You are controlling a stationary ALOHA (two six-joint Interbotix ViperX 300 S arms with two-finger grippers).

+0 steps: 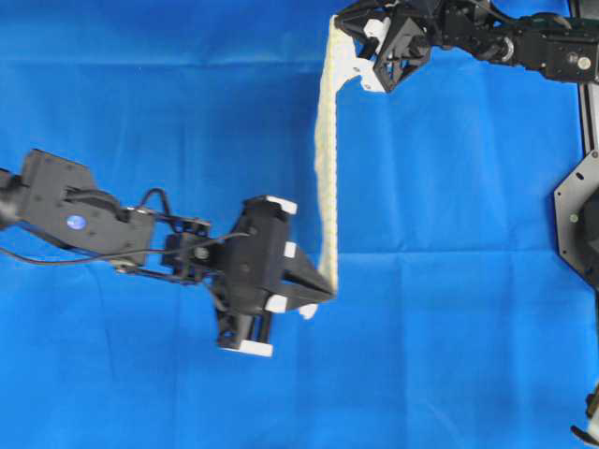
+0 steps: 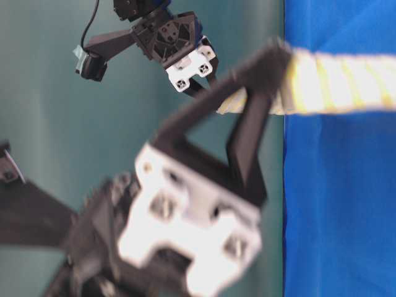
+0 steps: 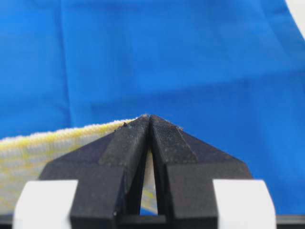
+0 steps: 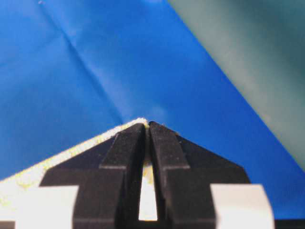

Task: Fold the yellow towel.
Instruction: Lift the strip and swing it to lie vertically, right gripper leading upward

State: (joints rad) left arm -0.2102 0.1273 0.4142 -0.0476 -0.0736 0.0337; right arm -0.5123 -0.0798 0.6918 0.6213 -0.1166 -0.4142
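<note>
The yellow towel is lifted off the table and stretched edge-on between both grippers, seen from above as a narrow pale yellow band. My left gripper is shut on its near corner. My right gripper is shut on its far corner at the top of the overhead view. In the left wrist view the towel runs off to the left of the shut left gripper. In the right wrist view the right gripper pinches the towel's edge. The table-level view shows the striped towel hanging taut above the cloth.
A large plain blue cloth covers the table under both arms. The right arm's base stands at the right edge. In the table-level view the blue cloth ends at a straight edge, with a teal wall behind.
</note>
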